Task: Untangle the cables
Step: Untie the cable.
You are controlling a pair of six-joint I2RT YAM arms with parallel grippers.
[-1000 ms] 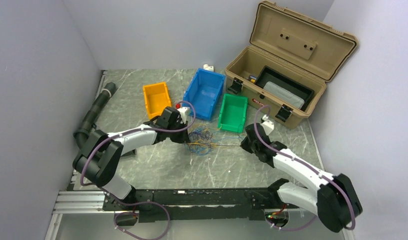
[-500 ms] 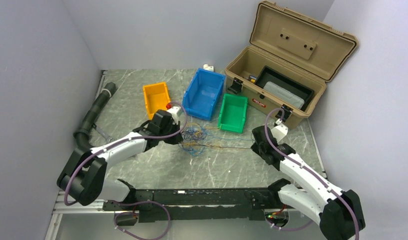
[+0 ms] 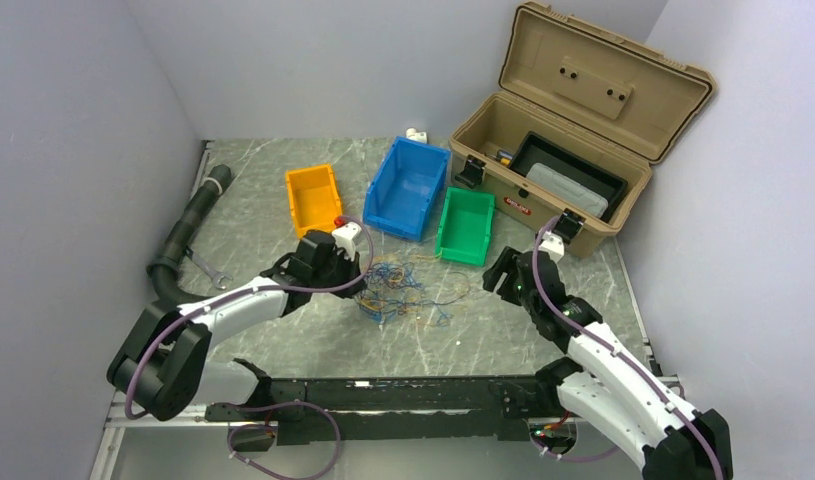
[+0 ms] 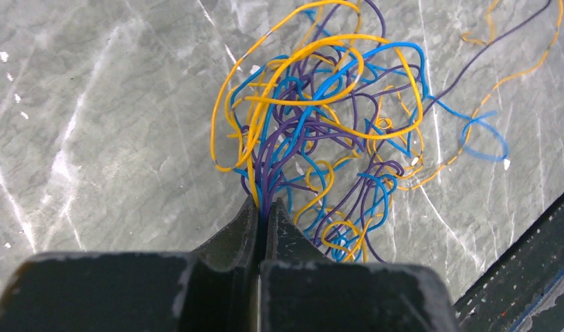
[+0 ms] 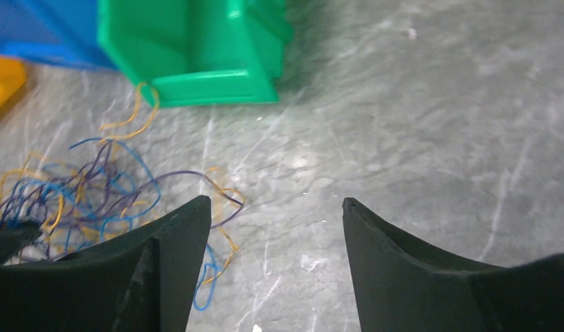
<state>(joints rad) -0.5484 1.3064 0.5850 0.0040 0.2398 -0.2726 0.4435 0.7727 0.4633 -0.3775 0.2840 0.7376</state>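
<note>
Tangle of cables, blue, yellow and purple, lying loose on mid-table and pinched at one side.
The left gripper is clenched on a bunch of strands at the snarl's left edge, likely anchoring it so single wires can be drawn away. The right gripper hangs spread and empty just right of the stray ends. The green bin sits close behind, so the bare table toward the arms' bases looks the freer side for pulling.
</note>
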